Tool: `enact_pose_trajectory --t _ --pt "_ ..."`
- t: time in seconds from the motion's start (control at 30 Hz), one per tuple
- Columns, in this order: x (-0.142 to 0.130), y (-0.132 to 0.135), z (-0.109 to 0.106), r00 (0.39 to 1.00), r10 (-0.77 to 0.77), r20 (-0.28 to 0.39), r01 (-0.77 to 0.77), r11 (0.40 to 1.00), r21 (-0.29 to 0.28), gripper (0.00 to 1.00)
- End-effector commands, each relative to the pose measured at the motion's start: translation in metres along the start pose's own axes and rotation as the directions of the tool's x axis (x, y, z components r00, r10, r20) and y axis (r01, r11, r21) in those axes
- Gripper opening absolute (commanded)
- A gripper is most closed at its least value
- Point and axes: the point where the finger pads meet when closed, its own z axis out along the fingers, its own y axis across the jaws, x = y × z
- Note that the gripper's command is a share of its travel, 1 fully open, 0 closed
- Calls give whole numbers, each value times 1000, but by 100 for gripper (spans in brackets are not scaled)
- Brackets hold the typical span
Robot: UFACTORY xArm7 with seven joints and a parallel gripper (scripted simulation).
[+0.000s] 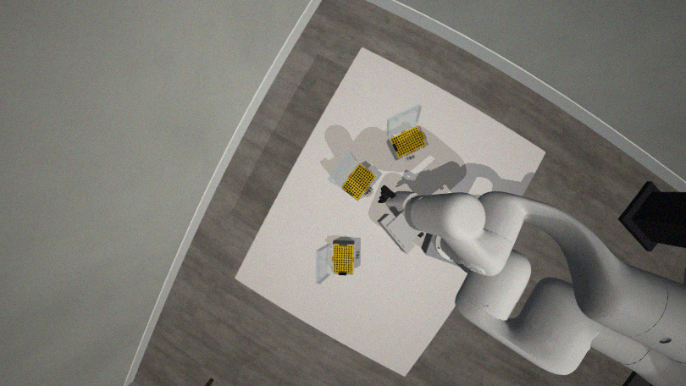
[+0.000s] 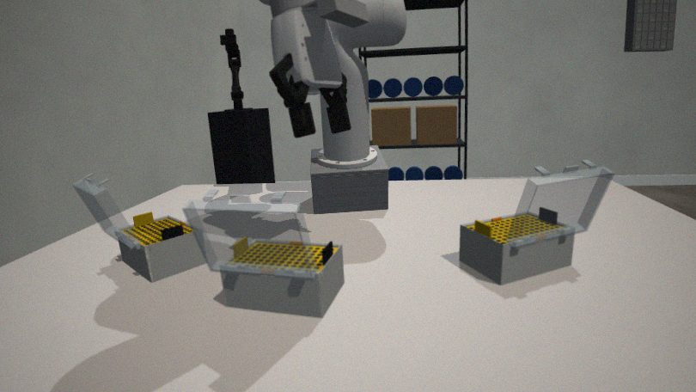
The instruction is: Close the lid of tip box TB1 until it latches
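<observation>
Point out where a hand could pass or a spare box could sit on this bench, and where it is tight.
Free: the wide strip between the middle tip box and the right tip box, and the white mat in front of all three. Tight: the left tip box nearly meets the middle one's raised lid, with the open gripper overhead.

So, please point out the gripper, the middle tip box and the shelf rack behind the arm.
gripper (image 2: pixel 319 114), exterior view, midway between its open fingertips
middle tip box (image 2: pixel 287 290), exterior view, on its grey front wall
shelf rack (image 2: pixel 465 97), exterior view, on its right corner post
</observation>
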Motion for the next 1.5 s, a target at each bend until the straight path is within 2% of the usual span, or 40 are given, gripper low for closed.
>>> enact_pose_trajectory --t 0.0,0.2,0.27,0.33,0.53,0.77,0.83,1.07,1.33,1.4,1.47 --pt "23 -10 2 986 -168 14 167 986 22 100" --pt "23 -10 2 933 -358 25 357 933 52 100" --pt "23 -10 2 933 -358 25 357 933 52 100" --pt "23 -10 2 908 -419 27 417 907 63 100" --pt "23 -10 2 807 -590 29 585 806 94 100" --pt "23 -10 2 651 -759 24 751 648 131 100" --pt "23 -10 2 651 -759 24 751 648 131 100" --pt "23 -10 2 460 -888 11 875 455 165 100" --pt "23 -10 2 213 -977 -14 958 206 199 100" --pt "23 -10 2 213 -977 -14 958 206 199 100" --pt "23 -10 2 148 -989 -21 968 141 206 100"
